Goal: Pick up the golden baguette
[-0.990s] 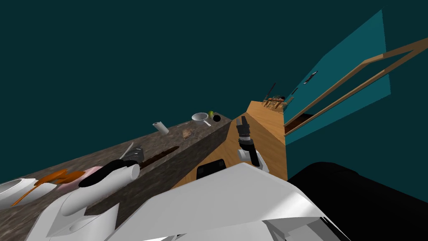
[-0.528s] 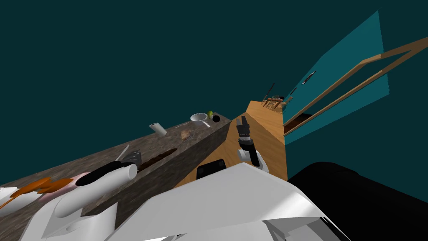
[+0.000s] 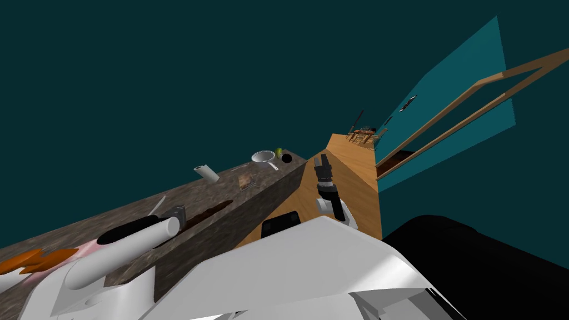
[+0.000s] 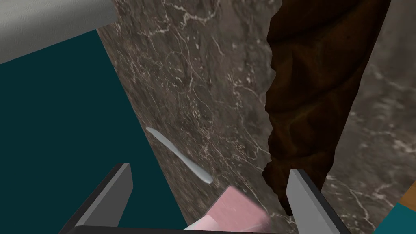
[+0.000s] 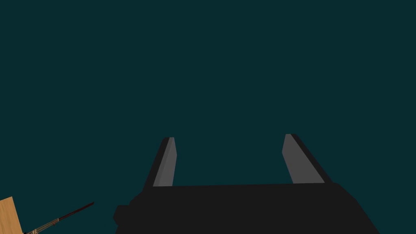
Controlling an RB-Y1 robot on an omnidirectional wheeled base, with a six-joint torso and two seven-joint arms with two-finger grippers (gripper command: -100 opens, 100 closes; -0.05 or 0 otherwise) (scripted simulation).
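**Operator:** Where is the baguette?

**Spotter:** You'll find the baguette lying flat on the dark marble countertop. It is drawn dark brown rather than golden. In your head view it runs from the left gripper toward 2 o'clock, close to the counter's front edge.

**Operator:** What are the left fingers doing?

**Spotter:** They are spread wide over the counter with nothing pinched. One finger stands right at the loaf's near end. You cannot tell from here whether the two touch. The loaf lies to that finger's side, not in the gap between the fingers.

**Operator:** What else is near that hand?

**Spotter:** A slim silver blade lies on the marble between the fingers, near the wall-side edge. A pink object sits close against the gripper's body. At 1 o'clock from the gripper in your head view there is a grey roll, and farther off at 2 o'clock a pan.

**Operator:** And the right arm?

**Spotter:** Your right gripper is raised past the counter's edge, above the wooden floor. Its fingers are apart and hold nothing.
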